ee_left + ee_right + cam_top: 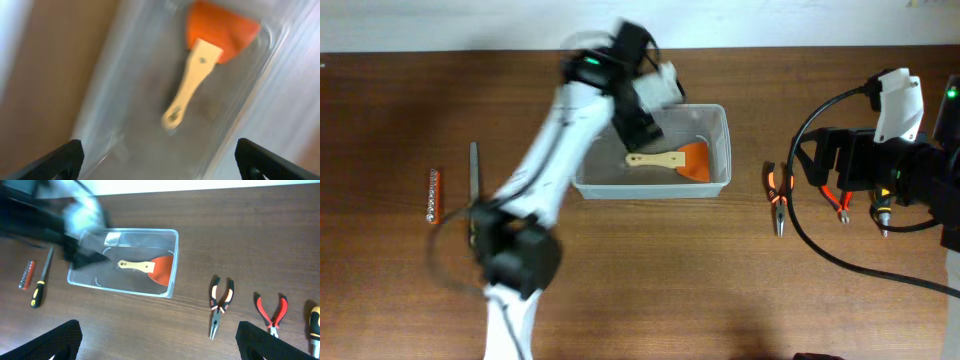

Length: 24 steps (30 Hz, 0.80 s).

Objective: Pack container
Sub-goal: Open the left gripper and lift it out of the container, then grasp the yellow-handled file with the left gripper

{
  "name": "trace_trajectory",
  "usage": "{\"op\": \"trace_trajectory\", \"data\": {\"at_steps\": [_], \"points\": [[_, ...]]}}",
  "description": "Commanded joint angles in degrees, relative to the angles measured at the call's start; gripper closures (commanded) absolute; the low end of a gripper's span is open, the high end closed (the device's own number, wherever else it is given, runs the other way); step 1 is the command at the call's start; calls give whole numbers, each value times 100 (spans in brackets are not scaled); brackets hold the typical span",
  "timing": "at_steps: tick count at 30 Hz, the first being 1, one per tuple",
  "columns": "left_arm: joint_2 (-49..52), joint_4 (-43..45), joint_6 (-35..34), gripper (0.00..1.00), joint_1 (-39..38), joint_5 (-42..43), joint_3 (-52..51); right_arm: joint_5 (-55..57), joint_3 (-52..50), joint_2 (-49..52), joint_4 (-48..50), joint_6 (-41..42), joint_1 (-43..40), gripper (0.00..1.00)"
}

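Overhead: the container (650,188) is sitting by the middle of the worktop's (650,280) far edge. A scraper (670,159) is lying in it, handle pointing toward the left edge. The left jaws (645,122) are hanging over the container's far-left part, too blurred here to read their spread. The right jaws (828,165) are hovering near the right edge. Orange pliers (777,195) are lying between them and the container, long axis running far edge to near edge, with red pliers (837,200) beside them. A file (474,170) and a bit strip (434,193) are lying near the left edge, well apart from both jaws. For the pliers, the right arm is looking nearer.

Left wrist: the left jaws are standing wide apart, gripping nothing. The scraper is lying below them on the container floor, blade farthest from the jaws.

Right wrist: the right jaws are standing wide apart and empty. Both pliers are lying just ahead, probably within easy reach.
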Motion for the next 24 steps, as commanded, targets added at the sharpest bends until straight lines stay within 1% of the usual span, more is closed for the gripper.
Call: {"op": "trace_trajectory", "data": {"at_steps": [1,3,5,7,12,13,14,17,20,24], "points": [[-1099,-229,-350,1,426,37,70,26,48,-11,15,-37,24,1],[-1360,-531,-367,1,723,37,70,26,48,-11,15,-37,26,1],[-1445,-835,-723,1,1099,4,70,26,48,-11,15,-37,26,1],[-1410,-1027,-1414,1,1541,-72,37,26,48,-11,15,-37,24,1],[-1029,-1351,-3657,0,2754,-433,-662,28,48,-11,15,-37,24,1],[-960,-1410,-3827,0,2876,-428,-815,28,48,-11,15,-37,24,1],[-872,-1478,-3956,0,3027,-428,-1054,28,48,-11,15,-37,24,1],[-675,-1432,-3987,0,3309,-435,-1773,28,48,-11,15,-37,24,1],[-586,-935,-3943,0,3521,-437,-2553,28,48,-11,15,-37,24,1],[-575,-282,-3945,0,3700,-433,-3327,28,48,-11,15,-37,24,1]]}}
